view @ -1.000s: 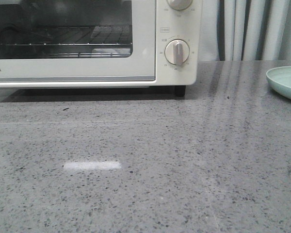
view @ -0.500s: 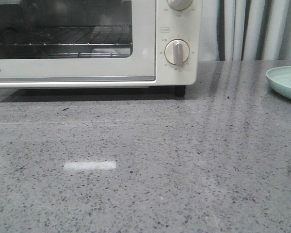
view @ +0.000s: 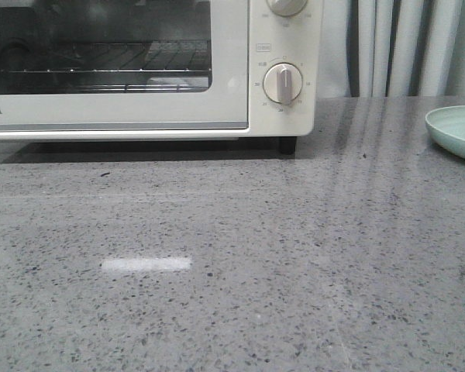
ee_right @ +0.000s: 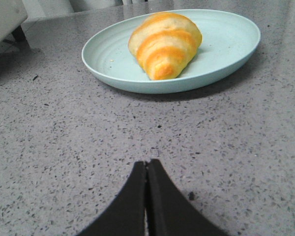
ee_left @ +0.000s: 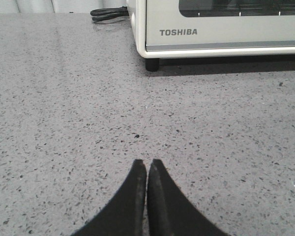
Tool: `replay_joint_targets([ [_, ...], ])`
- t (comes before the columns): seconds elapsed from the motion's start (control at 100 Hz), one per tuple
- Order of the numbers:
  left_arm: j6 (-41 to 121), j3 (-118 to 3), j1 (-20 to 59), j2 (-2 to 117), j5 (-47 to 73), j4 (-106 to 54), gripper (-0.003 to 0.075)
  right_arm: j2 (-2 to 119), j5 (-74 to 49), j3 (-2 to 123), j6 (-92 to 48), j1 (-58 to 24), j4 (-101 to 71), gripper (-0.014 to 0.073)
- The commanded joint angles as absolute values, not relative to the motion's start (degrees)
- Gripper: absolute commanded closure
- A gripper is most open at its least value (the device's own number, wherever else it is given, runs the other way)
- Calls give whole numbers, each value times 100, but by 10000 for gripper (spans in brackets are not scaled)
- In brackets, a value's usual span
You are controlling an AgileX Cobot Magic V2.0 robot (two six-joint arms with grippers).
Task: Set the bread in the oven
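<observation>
Golden-brown bread (ee_right: 164, 45) lying on a pale green plate (ee_right: 226, 54) ahead of the right gripper (ee_right: 147, 169) fingertips, pressed together, left gripper (ee_left: 146, 169) likewise closed, empty, oven (ee_left: 221, 29) beyond it, door closed.

Speckled grey stone counter (view: 240, 271) carrying the oven (view: 151, 70), a pale-green plate (view: 449, 132), perhaps a cable (ee_left: 108, 14).

Soft overhead light, countertop (view: 294, 256) glare
</observation>
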State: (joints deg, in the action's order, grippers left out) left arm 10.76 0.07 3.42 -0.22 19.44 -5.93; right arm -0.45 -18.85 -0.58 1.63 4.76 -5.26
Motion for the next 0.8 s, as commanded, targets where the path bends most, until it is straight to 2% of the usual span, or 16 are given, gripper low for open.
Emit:
replay_joint_targets([
  [0.0,1084,136,321,-191,1642,-590,741,-178,-1446,-134,125,465,-538,662],
  [0.17,1103,136,321,-191,1642,-443,741,-178,-702,-134,125,465,-538,662],
  [0.35,1103,136,321,-191,1434,1019,741,-178,691,-124,220,465,-1056,662],
  [0.47,1103,136,321,-191,995,1035,741,-168,752,-124,233,465,-1603,662],
  [0.73,1103,136,308,-191,917,1278,741,-168,672,-124,233,465,-1813,662],
  [0.79,1014,136,308,-191,626,835,741,-168,756,-124,233,465,-1908,662],
])
